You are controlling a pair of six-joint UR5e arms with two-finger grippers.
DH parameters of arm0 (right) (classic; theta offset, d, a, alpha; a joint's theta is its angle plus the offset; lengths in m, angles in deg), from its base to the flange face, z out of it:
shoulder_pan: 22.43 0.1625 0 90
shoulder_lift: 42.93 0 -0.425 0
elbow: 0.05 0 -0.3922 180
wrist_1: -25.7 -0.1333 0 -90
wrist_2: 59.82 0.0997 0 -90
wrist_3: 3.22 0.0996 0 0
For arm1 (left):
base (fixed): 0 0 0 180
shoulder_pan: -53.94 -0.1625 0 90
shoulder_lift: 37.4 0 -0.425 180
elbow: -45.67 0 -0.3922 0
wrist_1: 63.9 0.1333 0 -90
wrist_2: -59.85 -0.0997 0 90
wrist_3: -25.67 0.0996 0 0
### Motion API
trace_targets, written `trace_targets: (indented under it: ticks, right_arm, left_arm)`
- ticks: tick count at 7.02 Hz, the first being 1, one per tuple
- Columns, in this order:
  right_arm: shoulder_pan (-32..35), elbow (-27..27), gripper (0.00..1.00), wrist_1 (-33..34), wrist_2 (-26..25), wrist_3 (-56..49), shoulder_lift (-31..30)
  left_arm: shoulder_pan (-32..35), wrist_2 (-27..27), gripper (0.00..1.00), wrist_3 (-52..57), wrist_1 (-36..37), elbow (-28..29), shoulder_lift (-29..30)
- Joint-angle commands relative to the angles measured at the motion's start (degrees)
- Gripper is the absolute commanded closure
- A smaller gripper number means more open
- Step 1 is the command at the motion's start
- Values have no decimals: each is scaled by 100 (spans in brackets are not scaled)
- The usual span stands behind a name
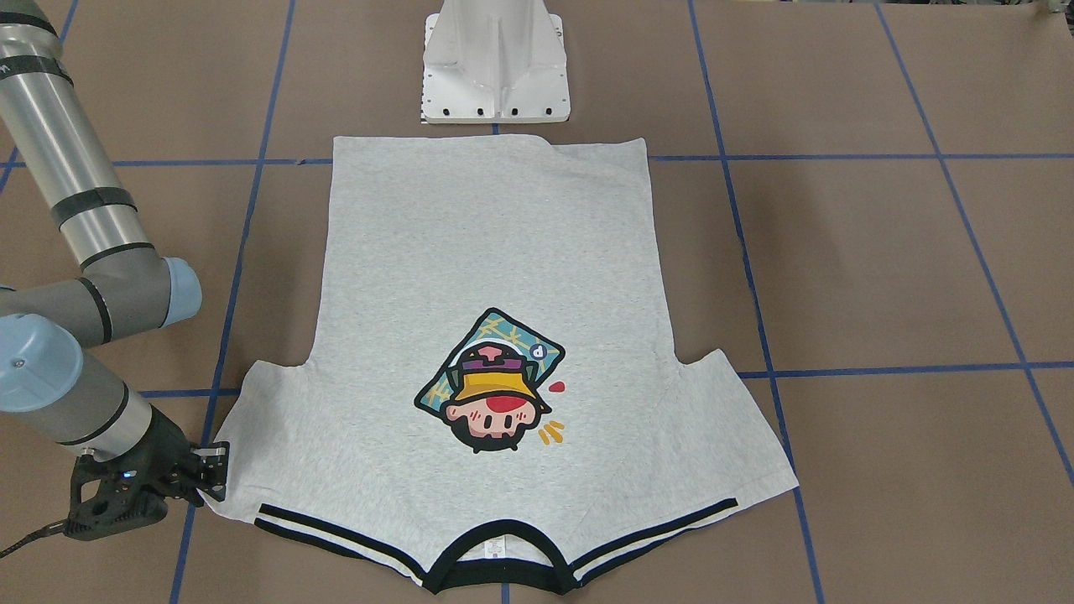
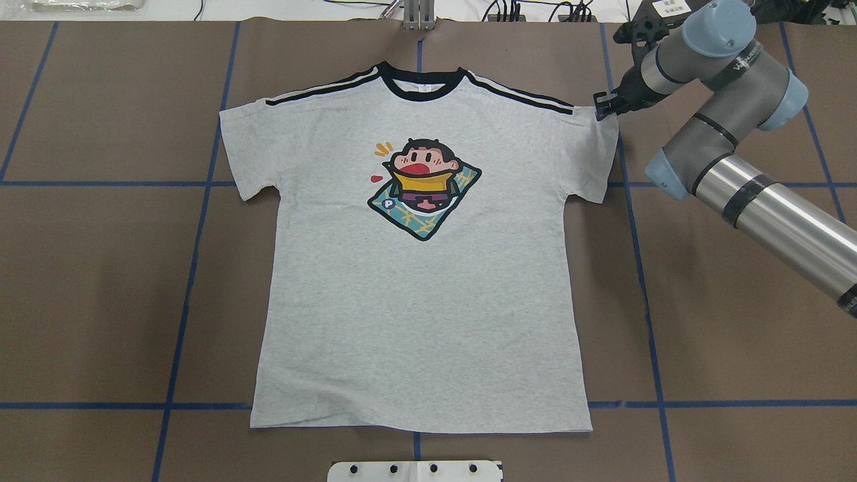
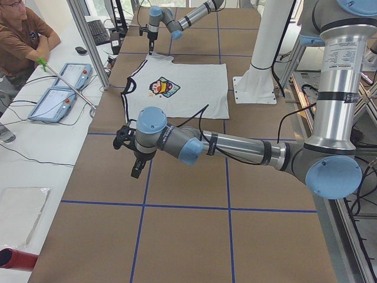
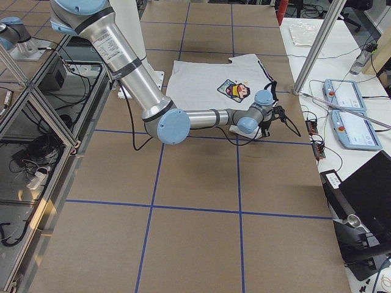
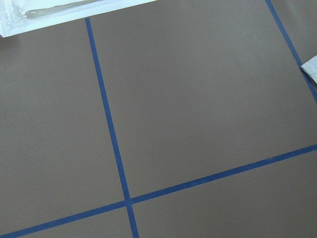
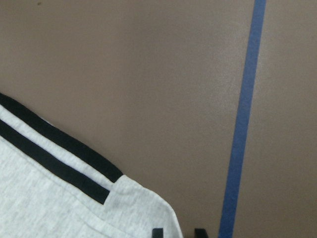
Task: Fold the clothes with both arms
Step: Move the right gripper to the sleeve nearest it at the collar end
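The grey T-shirt lies flat and face up, its cartoon print showing and its black collar at the far edge. My right gripper sits low at the striped shoulder corner of the shirt's left sleeve. In the right wrist view its fingertips stand a little apart astride the sleeve's edge, so it is open. My left gripper hangs over bare table away from the shirt; I cannot tell whether it is open or shut. The left wrist view catches only a shirt corner.
The white pedestal base stands just behind the shirt's hem. Blue tape lines grid the brown tabletop. A white side table with two tablets and a seated person runs along the far edge.
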Motion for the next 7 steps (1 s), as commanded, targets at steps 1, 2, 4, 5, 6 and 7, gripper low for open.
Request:
trace_targets:
  ticks: [1,2,4,5,6,7]
  right_arm:
    - [-13,50,67,76,0,-37,-80]
    - [-13,50,67,76,0,-90,-98]
    - [-4,85,100,102,0,-73,-90]
    - [-4,94,100,163,0,-64,-72]
    - [-4,320,100,364,0,-46,-55]
    - [-4,549,100,558,0,-11,32]
  left_arm:
    - [0,6,0,-70,-6,-8,1]
    - [0,6,0,-70,3,-8,1]
    - [0,6,0,-70,12,-8,1]
    - [0,6,0,-70,12,-8,1]
    - [0,-3,0,-70,3,1,1]
    - [0,-3,0,-70,-32,36,1]
